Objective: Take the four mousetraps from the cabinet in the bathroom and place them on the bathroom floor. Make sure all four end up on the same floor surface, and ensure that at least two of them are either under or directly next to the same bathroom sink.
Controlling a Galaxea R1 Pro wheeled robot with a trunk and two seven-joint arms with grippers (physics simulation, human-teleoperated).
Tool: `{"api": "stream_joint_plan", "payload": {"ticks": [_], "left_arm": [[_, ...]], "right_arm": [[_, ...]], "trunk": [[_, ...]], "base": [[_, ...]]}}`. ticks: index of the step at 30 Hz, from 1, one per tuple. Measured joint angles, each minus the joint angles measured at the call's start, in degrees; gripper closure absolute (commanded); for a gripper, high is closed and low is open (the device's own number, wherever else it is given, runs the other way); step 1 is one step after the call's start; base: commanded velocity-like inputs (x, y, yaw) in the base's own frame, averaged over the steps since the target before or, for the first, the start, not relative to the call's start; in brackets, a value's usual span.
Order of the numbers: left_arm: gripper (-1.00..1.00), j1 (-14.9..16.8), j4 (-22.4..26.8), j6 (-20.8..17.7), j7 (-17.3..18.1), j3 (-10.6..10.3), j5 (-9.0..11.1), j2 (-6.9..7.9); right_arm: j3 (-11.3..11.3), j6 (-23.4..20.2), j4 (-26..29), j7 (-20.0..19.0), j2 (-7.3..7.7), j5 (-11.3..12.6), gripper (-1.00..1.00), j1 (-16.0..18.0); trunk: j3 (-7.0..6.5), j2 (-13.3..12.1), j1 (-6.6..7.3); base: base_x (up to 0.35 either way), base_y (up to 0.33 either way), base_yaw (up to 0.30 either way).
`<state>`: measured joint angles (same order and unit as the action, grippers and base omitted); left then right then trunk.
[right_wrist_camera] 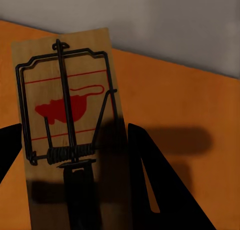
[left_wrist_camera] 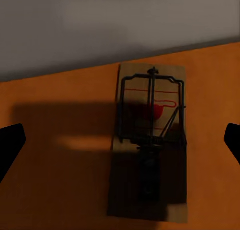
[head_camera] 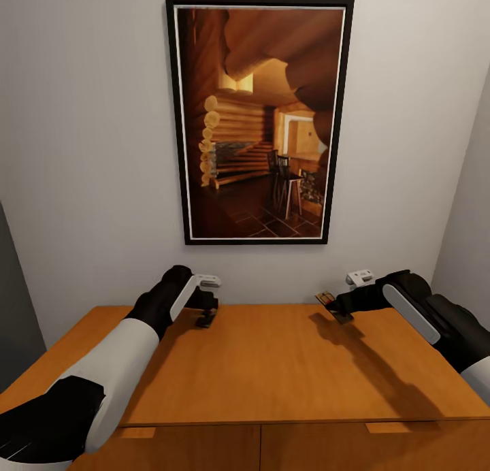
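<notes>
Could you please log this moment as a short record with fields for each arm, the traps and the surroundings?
surface: cabinet, orange-brown flat top, against a pale wall
wall: framed picture of a log-cabin interior
left gripper: low over the cabinet top near the wall, fingers spread wide
left trap: mousetrap lying flat on the top between the fingers, not gripped
right gripper: raised above the top, casting a shadow on it
right trap: mousetrap between its fingers, apparently gripped
other traps: cannot tell
</notes>
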<state>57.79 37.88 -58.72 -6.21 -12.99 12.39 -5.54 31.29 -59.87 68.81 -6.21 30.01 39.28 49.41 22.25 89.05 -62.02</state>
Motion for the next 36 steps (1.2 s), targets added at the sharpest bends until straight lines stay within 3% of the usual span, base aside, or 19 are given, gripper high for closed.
{"api": "stream_joint_plan", "payload": {"ticks": [29, 36], "left_arm": [[-1.00, 0.00, -4.18, 0.95, -0.24, 0.02, 0.17, -0.62], [-1.00, 0.00, -5.93, 3.24, -0.26, 0.05, 0.29, -0.64]], "right_arm": [[0.00, 0.00, 0.04, -0.08, 0.00, 0.07, 1.00, 0.00], [0.00, 0.00, 0.06, -0.09, 0.00, 0.09, 1.00, 0.00]], "trunk": [[0.00, 0.00, 0.00], [0.00, 0.00, 0.00]], "base": [[0.000, 0.000, 0.000], [0.000, 0.000, 0.000]]}}
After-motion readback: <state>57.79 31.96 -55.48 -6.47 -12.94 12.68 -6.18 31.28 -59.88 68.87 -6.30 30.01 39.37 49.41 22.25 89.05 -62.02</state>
